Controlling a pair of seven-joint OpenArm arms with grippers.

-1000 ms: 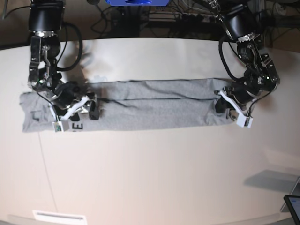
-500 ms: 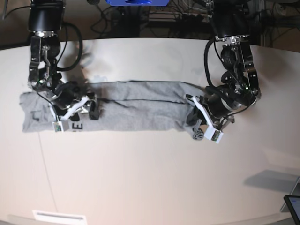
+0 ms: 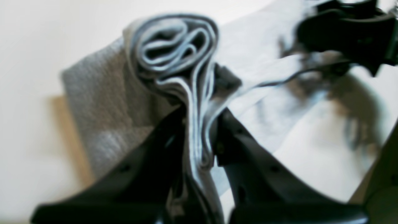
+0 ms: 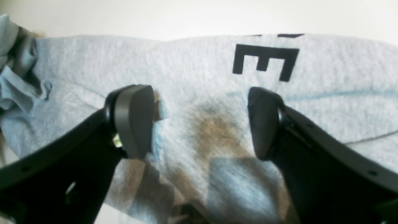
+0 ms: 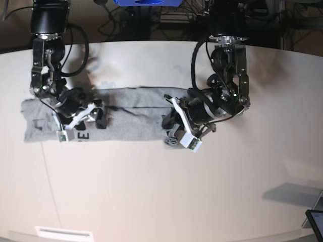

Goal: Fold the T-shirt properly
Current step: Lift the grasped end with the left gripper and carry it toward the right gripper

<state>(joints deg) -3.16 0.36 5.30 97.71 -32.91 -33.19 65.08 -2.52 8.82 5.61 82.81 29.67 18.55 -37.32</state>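
The grey T-shirt (image 5: pixel 126 118) lies as a long narrow band across the pale desk (image 5: pixel 166 191), and the left hand (image 3: pixel 199 124) is pinched tight on its end. The wrist view shows layers of cloth squeezed between the two black fingers (image 3: pixel 149 161), with the bunched fabric curling above them in a loose roll. From the base view, that left hand (image 5: pixel 174 128) hangs over the middle of the desk, cloth gathered at it, the shirt doubling over itself there. Over at the other end, the right hand (image 4: pixel 200 121) has its jaws spread wide, pads (image 4: pixel 133 119) held above the shirt, nothing gripped between them. A black block letter E (image 4: pixel 264 60) sits just beyond its fingertips. In the base view, the right hand (image 5: pixel 88 118) hovers over the shirt near its far end.
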